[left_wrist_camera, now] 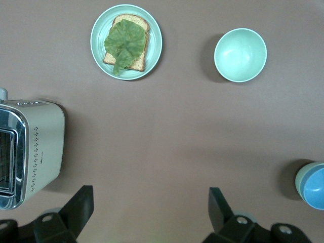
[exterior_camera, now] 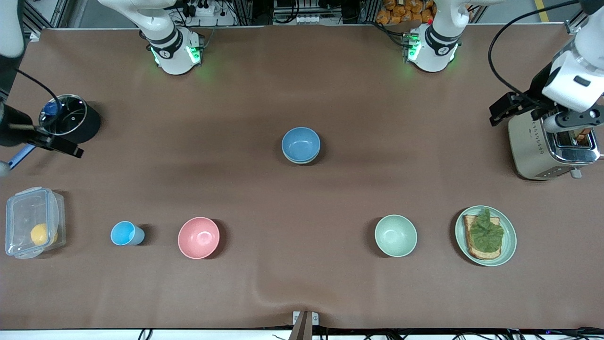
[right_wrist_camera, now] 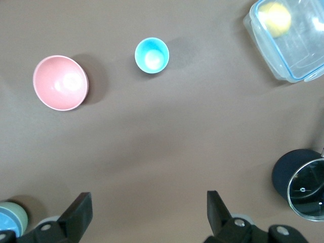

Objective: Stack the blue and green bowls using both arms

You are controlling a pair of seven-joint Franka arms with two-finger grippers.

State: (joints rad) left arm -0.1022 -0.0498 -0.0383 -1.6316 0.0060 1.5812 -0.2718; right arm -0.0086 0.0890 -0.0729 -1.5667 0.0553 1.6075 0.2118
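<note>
The blue bowl [exterior_camera: 300,144] sits nested inside the green bowl [exterior_camera: 302,162] at the middle of the table; only a thin green rim shows beneath it. The left wrist view catches the blue bowl [left_wrist_camera: 315,188] in the green bowl [left_wrist_camera: 299,177] at its edge. The right wrist view shows the same stack, blue bowl [right_wrist_camera: 6,227] in green bowl [right_wrist_camera: 19,215]. My left gripper [left_wrist_camera: 151,195] hangs open and empty, high over the toaster end [exterior_camera: 512,107]. My right gripper [right_wrist_camera: 148,197] is open and empty too, high by the pot [exterior_camera: 61,145].
A toaster [exterior_camera: 547,151] stands at the left arm's end, with a plate of toast and lettuce [exterior_camera: 485,235] and a pale mint bowl [exterior_camera: 395,235] nearer the camera. A pink bowl [exterior_camera: 198,237], light-blue cup [exterior_camera: 125,233], clear box [exterior_camera: 33,222] and black pot [exterior_camera: 71,118] occupy the right arm's end.
</note>
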